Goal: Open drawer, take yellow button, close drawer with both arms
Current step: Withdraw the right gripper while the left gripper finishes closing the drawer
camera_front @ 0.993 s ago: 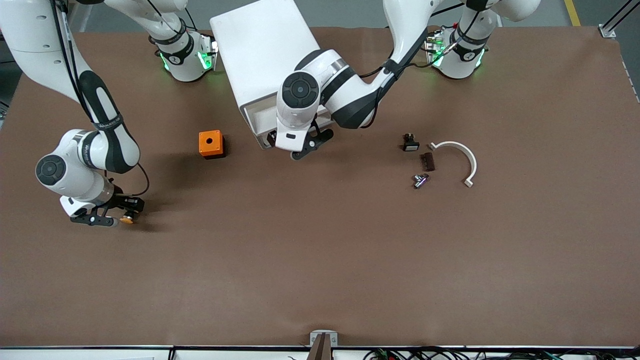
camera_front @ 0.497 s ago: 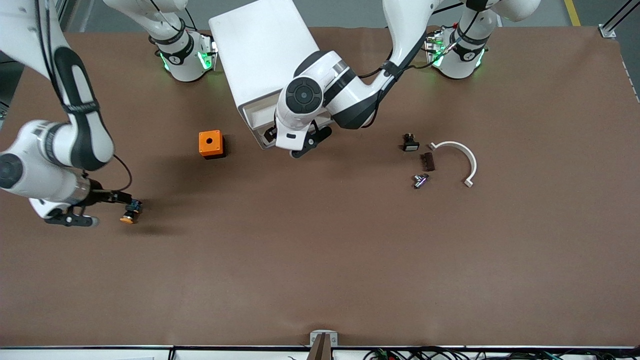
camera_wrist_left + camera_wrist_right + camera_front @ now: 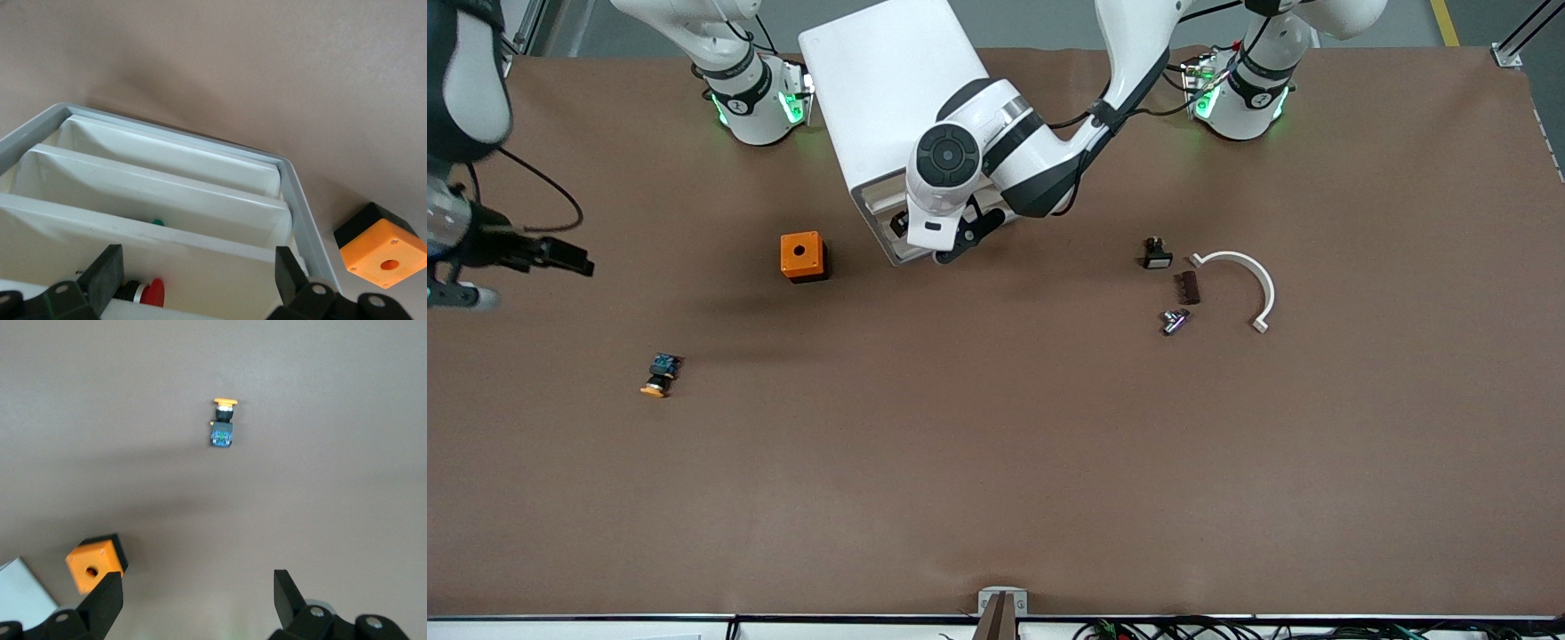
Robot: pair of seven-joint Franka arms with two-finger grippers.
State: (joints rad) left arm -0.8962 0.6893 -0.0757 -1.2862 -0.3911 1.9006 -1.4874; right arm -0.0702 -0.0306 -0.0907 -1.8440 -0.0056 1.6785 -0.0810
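- Drawer, the highest one of the white plastic cabinet, stands pulled out from the cabinet's front; in the left wrist view its tray holds a red-capped part and a small green part among the white dividers.
- Brown table carries everything, with the cabinet between the two arm bases.
- Left arm reaches over the cabinet, and the left gripper hangs over the open drawer with its fingers spread wide, holding nothing.
- Right gripper is up in the air over the right arm's end of the table, fingers wide apart and empty.
- Curved white bracket lies toward the left arm's end, with a small black part with a white face, a dark brown block and a metal fitting beside it.
- Orange box with a hole sits on the table just beside the drawer front.
- Button lies on its side on the bare table, nearer the front camera than the orange box, well apart from both grippers.
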